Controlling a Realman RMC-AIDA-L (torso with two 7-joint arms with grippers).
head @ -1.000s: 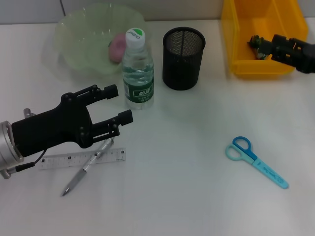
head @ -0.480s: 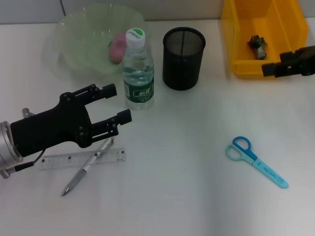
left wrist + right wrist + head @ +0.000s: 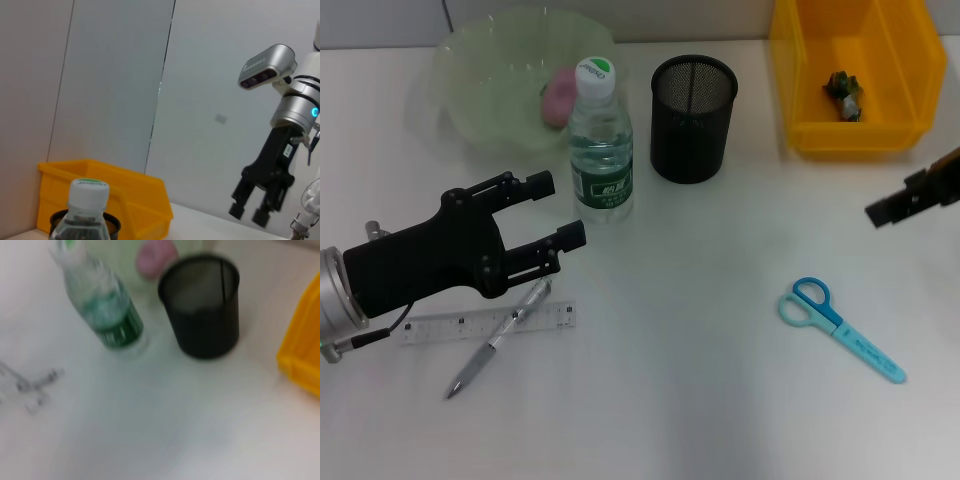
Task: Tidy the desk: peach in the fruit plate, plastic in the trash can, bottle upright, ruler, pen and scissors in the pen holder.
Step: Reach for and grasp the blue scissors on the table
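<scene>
Fruit plate (image 3: pixel 480 110) far left, peach (image 3: pixel 558 97) in it. Bottle (image 3: pixel 600 150) upright just near plate; pen holder (image 3: pixel 692 118) right of bottle. Trash can (image 3: pixel 800 120) far right, plastic (image 3: pixel 844 93) inside. Ruler (image 3: pixel 450 325) near left, pen (image 3: pixel 495 340) lying across it. Scissors (image 3: pixel 840 328) near right.

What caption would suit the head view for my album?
Open left pincer hovering beside upright clear plastic water bottle; blue-handled scissors lying on white desk.

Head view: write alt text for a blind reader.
White desk: left gripper open above ruler and pen, upright water bottle, empty mesh pen holder, peach in green plate, blue scissors lying right.
</scene>
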